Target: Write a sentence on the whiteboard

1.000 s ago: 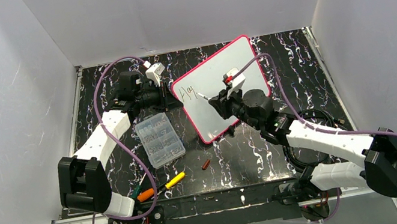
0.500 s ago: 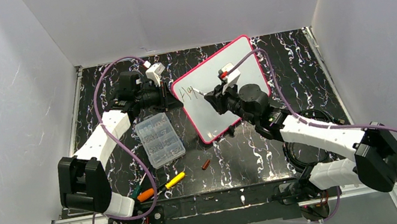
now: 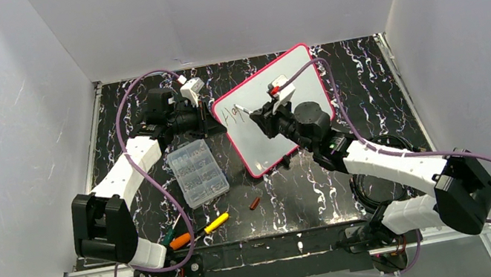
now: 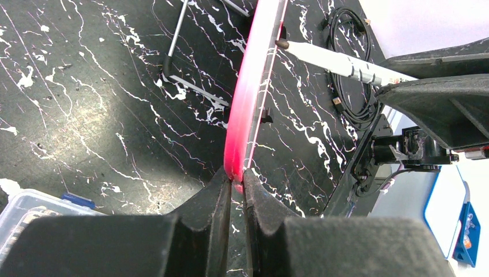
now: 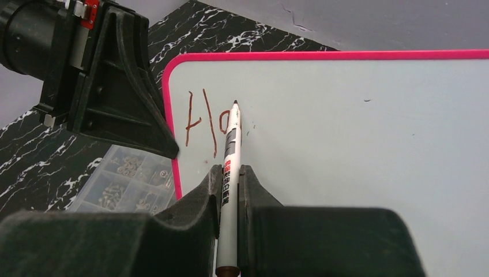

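The whiteboard [image 3: 269,142], white with a pink-red rim, stands tilted on the dark marble table. My left gripper [image 3: 214,121] is shut on its left edge; in the left wrist view the pink rim [image 4: 245,109] runs into the shut left gripper [image 4: 236,176]. My right gripper [image 5: 230,169] is shut on a white marker [image 5: 230,144], whose dark tip touches the whiteboard [image 5: 357,133] beside brownish-red letters. The sentence [image 5: 202,121] is only a few strokes near the board's upper left corner, partly hidden behind the marker. From above, the right gripper [image 3: 263,114] sits over the board's middle.
A clear organizer box [image 3: 198,173] of small hardware lies left of the board. A small red cap [image 3: 255,203], a yellow-handled tool [image 3: 215,223] and an orange-handled tool [image 3: 180,240] lie near the front edge. A black cable coil [image 3: 377,177] lies under the right arm.
The right arm has carried the marker slightly up the board, and the letters look about the same. The left arm and the board have not moved.
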